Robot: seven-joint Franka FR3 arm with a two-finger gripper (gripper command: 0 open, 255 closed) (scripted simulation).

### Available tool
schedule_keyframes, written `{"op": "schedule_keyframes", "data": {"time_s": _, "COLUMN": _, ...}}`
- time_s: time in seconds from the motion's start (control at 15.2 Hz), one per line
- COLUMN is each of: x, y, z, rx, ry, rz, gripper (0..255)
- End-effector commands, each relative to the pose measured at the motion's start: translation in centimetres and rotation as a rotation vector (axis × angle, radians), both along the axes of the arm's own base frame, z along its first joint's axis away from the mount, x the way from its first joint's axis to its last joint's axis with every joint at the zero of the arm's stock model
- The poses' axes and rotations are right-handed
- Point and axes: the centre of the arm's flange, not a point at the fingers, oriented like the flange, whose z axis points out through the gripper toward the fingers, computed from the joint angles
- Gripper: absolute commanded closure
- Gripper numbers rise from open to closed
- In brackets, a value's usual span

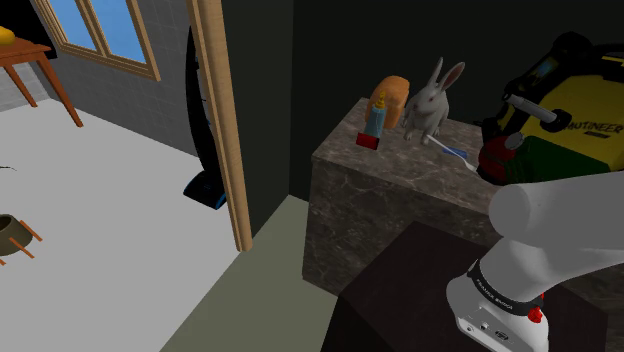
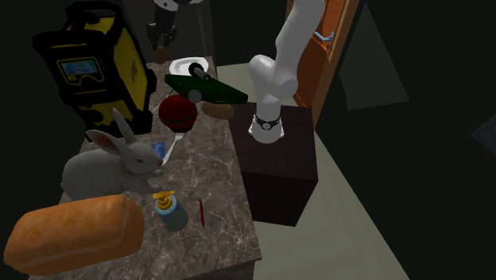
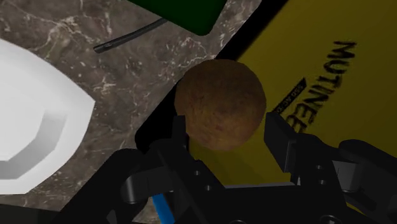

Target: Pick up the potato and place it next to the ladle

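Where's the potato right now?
In the wrist view the potato sits clasped between the gripper's black fingers, in front of the yellow box, with the white dish on its other side.

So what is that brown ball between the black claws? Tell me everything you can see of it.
It is the potato: a nearly round brown lump with a dull, rough, speckled skin, whole and unmarked. It sits between the two black fingers of the gripper, which clasp it from either side near their tips. Behind it lie the marbled counter and a yellow case.
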Motion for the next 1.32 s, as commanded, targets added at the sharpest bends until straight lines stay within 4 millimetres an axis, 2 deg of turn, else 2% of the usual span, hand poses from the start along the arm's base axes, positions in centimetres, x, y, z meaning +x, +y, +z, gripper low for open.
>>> {"op": "schedule_keyframes", "data": {"time_s": 0.0, "x": -2.7, "y": 0.5, "z": -0.3, "rx": 0.0, "ry": 0.001, "rz": 0.001, "gripper": 255}}
{"op": "schedule_keyframes", "data": {"time_s": 0.2, "x": -6.6, "y": 1.2, "z": -0.5, "rx": 0.0, "ry": 0.001, "rz": 0.001, "gripper": 255}}
{"op": "schedule_keyframes", "data": {"time_s": 0.26, "x": -8.5, "y": 1.5, "z": -0.6, "rx": 0.0, "ry": 0.001, "rz": 0.001, "gripper": 255}}
{"op": "schedule_keyframes", "data": {"time_s": 1.25, "x": -8.5, "y": 1.5, "z": -8.5, "rx": 0.0, "ry": 0.001, "rz": 0.001, "gripper": 255}}
